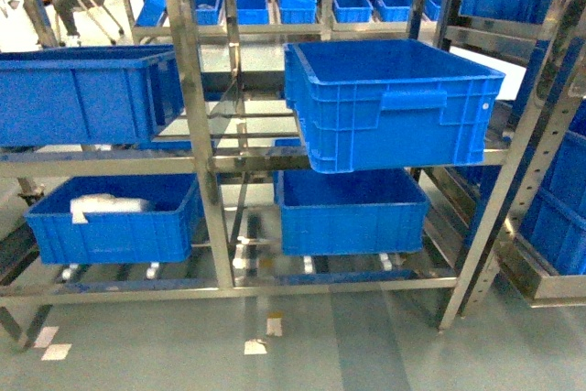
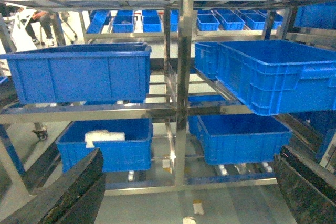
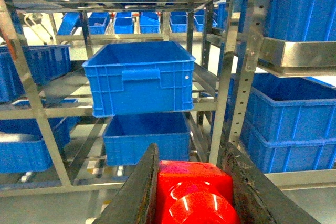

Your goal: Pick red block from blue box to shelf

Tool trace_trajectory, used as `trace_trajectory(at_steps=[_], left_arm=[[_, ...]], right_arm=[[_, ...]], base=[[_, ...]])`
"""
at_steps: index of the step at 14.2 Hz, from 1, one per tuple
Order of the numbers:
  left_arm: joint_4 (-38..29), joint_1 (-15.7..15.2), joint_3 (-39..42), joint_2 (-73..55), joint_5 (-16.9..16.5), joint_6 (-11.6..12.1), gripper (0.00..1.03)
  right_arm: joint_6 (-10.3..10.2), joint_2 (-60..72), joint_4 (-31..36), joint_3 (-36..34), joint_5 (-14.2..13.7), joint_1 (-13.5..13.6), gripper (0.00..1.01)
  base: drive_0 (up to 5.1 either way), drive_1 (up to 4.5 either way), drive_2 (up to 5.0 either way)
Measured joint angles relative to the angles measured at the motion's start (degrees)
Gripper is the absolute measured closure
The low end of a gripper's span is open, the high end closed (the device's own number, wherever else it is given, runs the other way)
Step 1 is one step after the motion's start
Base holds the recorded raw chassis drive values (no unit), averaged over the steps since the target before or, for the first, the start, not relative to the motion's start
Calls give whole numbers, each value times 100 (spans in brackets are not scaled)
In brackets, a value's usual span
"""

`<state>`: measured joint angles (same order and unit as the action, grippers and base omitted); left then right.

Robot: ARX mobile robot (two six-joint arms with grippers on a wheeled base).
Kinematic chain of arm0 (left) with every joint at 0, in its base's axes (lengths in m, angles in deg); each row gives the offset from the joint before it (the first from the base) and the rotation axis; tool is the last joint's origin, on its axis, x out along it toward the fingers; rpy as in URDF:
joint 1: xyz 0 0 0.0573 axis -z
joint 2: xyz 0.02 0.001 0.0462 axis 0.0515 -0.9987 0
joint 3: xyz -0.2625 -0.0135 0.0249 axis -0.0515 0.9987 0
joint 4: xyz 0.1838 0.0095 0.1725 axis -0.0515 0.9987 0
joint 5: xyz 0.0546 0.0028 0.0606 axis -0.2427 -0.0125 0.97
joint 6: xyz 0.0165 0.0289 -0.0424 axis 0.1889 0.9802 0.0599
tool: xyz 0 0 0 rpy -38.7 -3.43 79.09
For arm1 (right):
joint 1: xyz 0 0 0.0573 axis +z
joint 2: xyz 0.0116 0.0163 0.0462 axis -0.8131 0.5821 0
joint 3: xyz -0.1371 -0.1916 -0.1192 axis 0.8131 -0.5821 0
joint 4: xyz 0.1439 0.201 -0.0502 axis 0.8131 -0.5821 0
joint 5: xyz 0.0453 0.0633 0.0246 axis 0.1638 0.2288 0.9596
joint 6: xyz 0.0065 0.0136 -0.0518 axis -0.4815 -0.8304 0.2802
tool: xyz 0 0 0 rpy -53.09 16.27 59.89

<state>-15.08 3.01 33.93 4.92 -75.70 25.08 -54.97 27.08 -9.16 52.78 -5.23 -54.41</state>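
- Head view: facing the stainless-steel shelf [image 1: 197, 135], tiers loaded with royal-blue ribbed crates; one large crate [image 1: 389, 103] jutting forward past the mid-tier rail on the right, another crate [image 1: 78, 93] at left, two more below, the lower-left crate [image 1: 114, 217] holding something white. Neither gripper nor the red block visible here; paper scraps [image 1: 256, 345] on the grey floor.

- Left wrist view: left gripper [image 2: 189, 192] spread wide, dark fingers [image 2: 79, 192] at the bottom corners, nothing between them; pointed at the shelf's central post [image 2: 184, 77], well short of any tier.

- Right wrist view: red block [image 3: 194, 195] clamped between the right gripper [image 3: 191, 192] fingers, stud facing the camera, glossy faces pressed against both pads; aimed toward the protruding crate [image 3: 139, 77] and the perforated upright [image 3: 239, 77] just right of it. Teal box nowhere in frame.

- Likely risks from here: glossy plastic slipping out of the pinch during the carry; block dropped into a ribbed crate rather than onto a tier, given how little bare rail shows; block tipping through the gap between rail-like tiers, if released off-centre; wrist or fingers clipping the overhanging crate or the upright on approach, nudging the crate further off its ledge.
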Motion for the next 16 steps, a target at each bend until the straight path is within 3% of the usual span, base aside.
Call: trace_trajectory(at_steps=[16], left_arm=[[-4,-9,0,0,2,-2,5]], right_arm=[[0,0,4,0,0,0,72]], base=[[23,449,-402]])
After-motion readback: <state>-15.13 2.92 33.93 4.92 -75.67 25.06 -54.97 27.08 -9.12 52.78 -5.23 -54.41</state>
